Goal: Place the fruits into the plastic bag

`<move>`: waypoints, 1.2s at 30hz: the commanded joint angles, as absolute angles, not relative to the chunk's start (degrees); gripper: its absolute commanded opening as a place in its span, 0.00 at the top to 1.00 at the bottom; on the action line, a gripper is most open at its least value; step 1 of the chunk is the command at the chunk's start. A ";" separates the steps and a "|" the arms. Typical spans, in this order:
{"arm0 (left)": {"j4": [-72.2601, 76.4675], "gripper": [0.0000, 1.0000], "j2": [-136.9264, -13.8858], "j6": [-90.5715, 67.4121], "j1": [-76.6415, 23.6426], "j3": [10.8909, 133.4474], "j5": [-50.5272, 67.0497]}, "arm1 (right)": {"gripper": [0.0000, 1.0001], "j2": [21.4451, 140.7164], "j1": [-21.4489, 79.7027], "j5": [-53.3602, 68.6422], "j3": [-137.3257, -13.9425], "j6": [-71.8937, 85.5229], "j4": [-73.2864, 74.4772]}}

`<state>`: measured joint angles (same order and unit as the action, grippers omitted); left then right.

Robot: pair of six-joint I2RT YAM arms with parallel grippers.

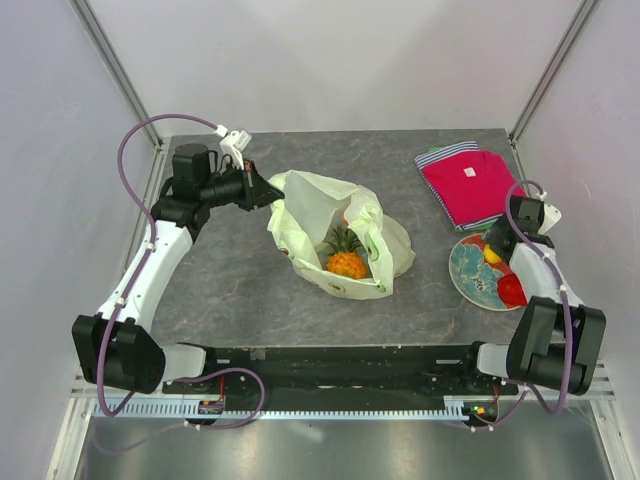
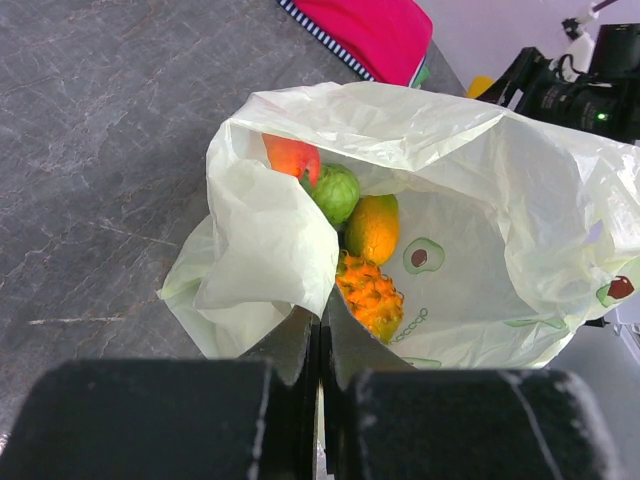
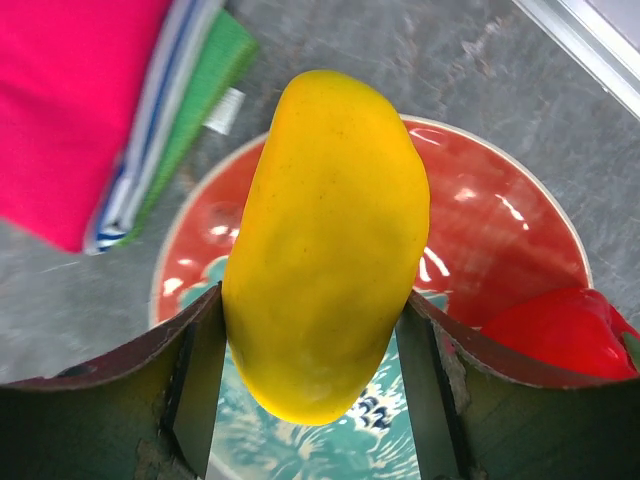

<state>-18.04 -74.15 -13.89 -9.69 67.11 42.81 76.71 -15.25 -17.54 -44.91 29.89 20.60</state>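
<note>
- Top camera, high above the near edge, looks down on the whole table (image 1: 230, 290).
- Left wrist camera peers close into the plastic bag (image 2: 500, 200).
- Right wrist camera sits tight over the yellow mango (image 3: 325, 240) and plate (image 3: 500, 220).
- Both wrist views catch the red shirt (image 2: 385, 30).

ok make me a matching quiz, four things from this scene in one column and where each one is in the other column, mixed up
Things
1. pineapple
2. yellow mango piece
3. red piece
4. red shirt

Places
A. lying on the plate
B. folded on the table, beyond the plate
C. inside the plastic bag
D. between the fingers of the right gripper

Pairs: 1-C; 2-D; 3-A; 4-B
</note>
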 commanded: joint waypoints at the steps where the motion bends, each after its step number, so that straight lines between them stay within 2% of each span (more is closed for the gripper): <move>1: -16.96 0.98 -74.09 -13.89 -9.32 67.32 44.03 | 0.82 70.24 -15.47 -11.96 -47.02 31.72 20.48; 12: -16.88 0.98 -74.09 -13.89 -9.32 67.32 44.12 | 0.81 60.12 -13.72 13.43 -54.49 40.86 13.82; 15: -16.88 0.98 -74.09 -13.89 -9.32 67.41 44.30 | 0.82 57.14 -10.29 18.45 -55.63 42.80 6.98; 19: -16.96 0.98 -74.00 -13.80 -9.32 67.41 44.38 | 0.89 55.63 -0.92 23.45 -57.56 44.56 -2.54; 26: -16.96 0.98 -73.92 -13.80 -9.32 67.41 44.38 | 0.90 62.31 19.67 26.28 -69.06 34.40 -5.10; 32: -16.88 0.98 -73.92 -13.62 -9.32 67.33 44.21 | 0.90 70.48 33.56 23.91 -77.68 23.13 5.61; 36: -16.96 0.98 -74.00 -13.62 -9.23 67.32 44.21 | 0.90 77.50 42.51 14.63 -84.01 13.74 19.11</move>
